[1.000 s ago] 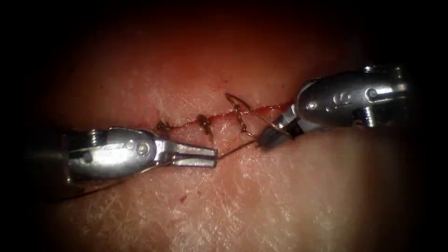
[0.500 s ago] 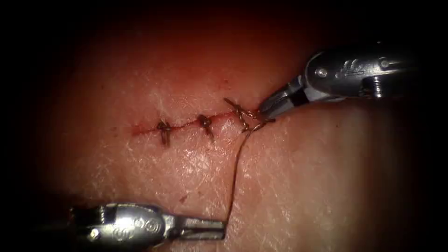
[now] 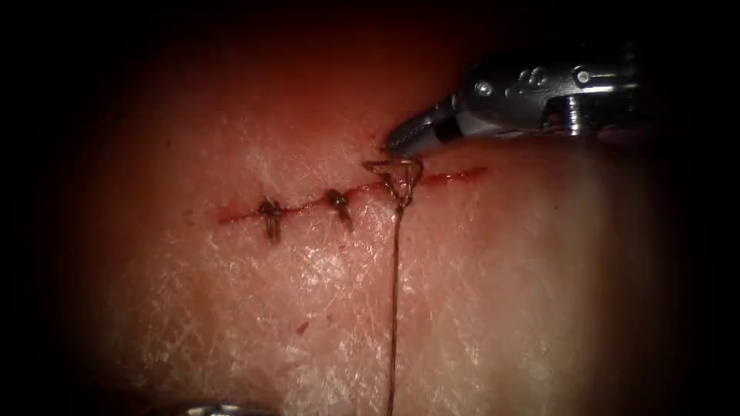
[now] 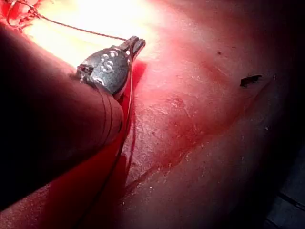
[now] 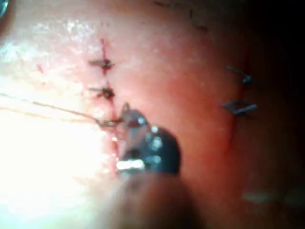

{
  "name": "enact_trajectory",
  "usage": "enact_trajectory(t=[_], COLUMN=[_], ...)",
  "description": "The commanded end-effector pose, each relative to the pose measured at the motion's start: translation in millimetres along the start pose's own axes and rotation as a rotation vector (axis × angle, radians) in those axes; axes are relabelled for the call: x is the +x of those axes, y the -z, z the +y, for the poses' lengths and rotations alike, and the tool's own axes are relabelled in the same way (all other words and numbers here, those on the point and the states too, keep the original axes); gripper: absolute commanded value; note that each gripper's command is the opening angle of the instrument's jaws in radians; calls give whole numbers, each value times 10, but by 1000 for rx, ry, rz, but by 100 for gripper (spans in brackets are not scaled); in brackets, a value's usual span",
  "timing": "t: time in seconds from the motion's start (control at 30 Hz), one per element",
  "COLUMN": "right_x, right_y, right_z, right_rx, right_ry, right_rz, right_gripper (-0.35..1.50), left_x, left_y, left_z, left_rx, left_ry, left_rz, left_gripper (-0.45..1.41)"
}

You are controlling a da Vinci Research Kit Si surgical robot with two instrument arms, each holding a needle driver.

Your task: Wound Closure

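As the left tool (image 4: 136, 45) backs off toward the near edge of the tissue (image 3: 501, 293), the thread (image 3: 395, 308) goes from a slack bend to a straight, taut line. It runs from the cut (image 3: 455, 177) down to that tool. A sec ago the tool lay just below the cut by the older stitches; now it's well apart from them, jaws clamped on the thread.

The right tool (image 3: 395, 141) has crossed from the cut's right end to the far side and sits just beside the new knot (image 3: 397, 176). Its jaws look closed, prob. pinching the short thread end, though the grip itself is hard to make out.

The open loop seen a sec ago has shrunk but is still a small open loop at the knot. So this is a tightening pull, w/ the two tools drawing opposite ways across the cut.

For the task: 3rd stitch is cinching down, right of two finished stitches (image 3: 270, 209). To its right the cut is not yet stitched, w/ red fluid along it.

Needle: can't tell where it is; neither tool holds it.
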Motion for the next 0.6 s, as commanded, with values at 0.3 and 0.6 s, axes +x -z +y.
enact_trajectory(t=[0.3, 0.6], right_x=[-4, -6], right_y=[-4, -3], right_z=[19, 25], right_rx=[-90, -138], right_ry=[-9, -44], right_rz=[-39, -28], right_gripper=[-35, -35], left_x=[-17, -44], left_y=[-33, -61], left_z=[52, 101], left_rx=[-37, -75], left_ry=[20, 53], left_rz=[-1, -10], left_gripper=[-45, -45])
